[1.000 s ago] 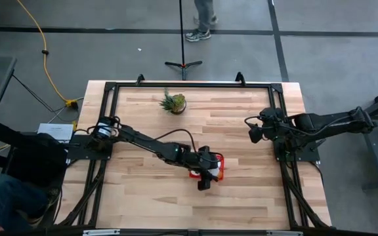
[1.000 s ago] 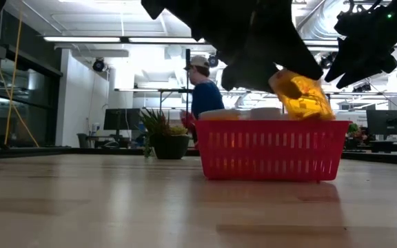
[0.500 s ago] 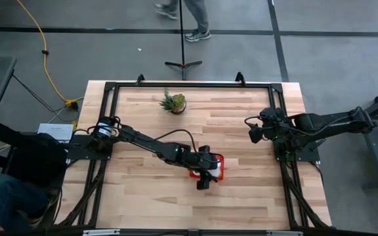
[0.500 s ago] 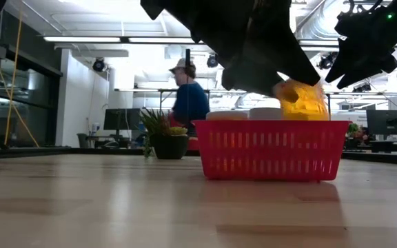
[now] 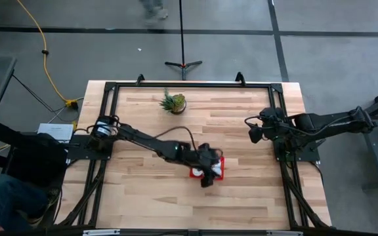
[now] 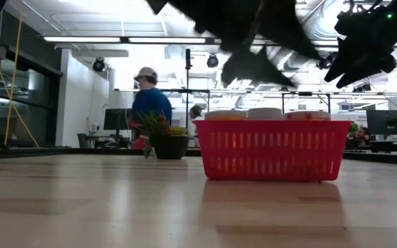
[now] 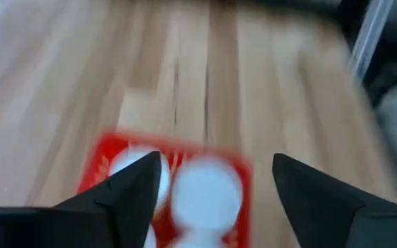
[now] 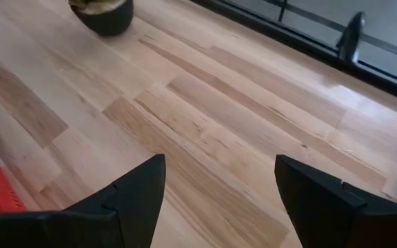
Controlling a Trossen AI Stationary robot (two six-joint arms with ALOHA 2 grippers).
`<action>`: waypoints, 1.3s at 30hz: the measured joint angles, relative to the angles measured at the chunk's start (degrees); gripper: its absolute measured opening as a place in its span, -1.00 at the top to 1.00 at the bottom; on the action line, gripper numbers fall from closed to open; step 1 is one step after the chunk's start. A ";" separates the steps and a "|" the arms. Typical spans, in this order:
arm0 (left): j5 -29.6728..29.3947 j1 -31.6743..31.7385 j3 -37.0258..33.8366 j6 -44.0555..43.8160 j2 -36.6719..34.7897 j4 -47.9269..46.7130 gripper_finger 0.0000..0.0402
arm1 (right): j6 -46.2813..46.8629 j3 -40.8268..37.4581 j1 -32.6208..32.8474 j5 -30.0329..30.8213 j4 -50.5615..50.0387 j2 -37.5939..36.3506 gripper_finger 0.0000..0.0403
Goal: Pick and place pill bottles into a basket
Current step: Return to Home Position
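Pill bottles, small white round-capped cylinders, stand packed in the red mesh-sided plastic basket, near centre on the wooden worktop. We see the left gripper just above it, released and empty, so filling looks done; the right gripper waits, opened, far right.

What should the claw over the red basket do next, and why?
Probably lift the left claw straight up and draw it back toward its own side. It hangs open and empty over the red basket, white pill bottle caps show above the rim, and I see no bottle outside it. The right claw waits open near the table edge.
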 joint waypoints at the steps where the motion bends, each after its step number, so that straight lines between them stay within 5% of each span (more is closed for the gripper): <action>1: 0.35 0.52 0.54 -2.31 -0.53 1.43 -0.52 | -0.58 -0.01 0.15 0.00 0.62 -0.04 -0.31; 6: -1.37 2.77 0.23 -2.39 -6.01 9.39 -0.08 | -7.34 0.01 2.75 2.30 5.79 -1.20 -0.31; 11: -7.79 4.38 -0.59 3.84 -11.32 8.72 0.45 | -11.88 0.01 5.34 6.45 10.24 -3.51 -0.31; 15: -6.95 5.74 -0.53 9.80 -15.50 9.24 0.85 | -14.98 0.01 6.94 7.61 12.28 -5.67 -0.31; 19: -2.23 6.64 -0.55 13.78 -19.89 8.44 0.86 | -17.41 -0.01 8.31 7.65 14.32 -7.87 -0.31; 24: -3.67 6.65 -3.10 17.34 -27.19 0.99 0.76 | -21.22 0.01 10.63 7.48 18.41 -10.74 -0.31; 27: -4.15 6.65 -11.34 16.86 -34.29 0.60 0.89 | -22.73 0.01 11.83 7.47 18.99 -12.12 -0.31; 34: -5.01 6.63 -44.28 12.73 -55.35 22.82 0.81 | -24.43 0.01 12.89 6.80 18.75 -12.70 -0.31; 39: -4.07 6.65 -62.75 12.69 -71.08 28.50 0.89 | -23.08 0.01 12.89 5.76 14.51 -12.22 -0.31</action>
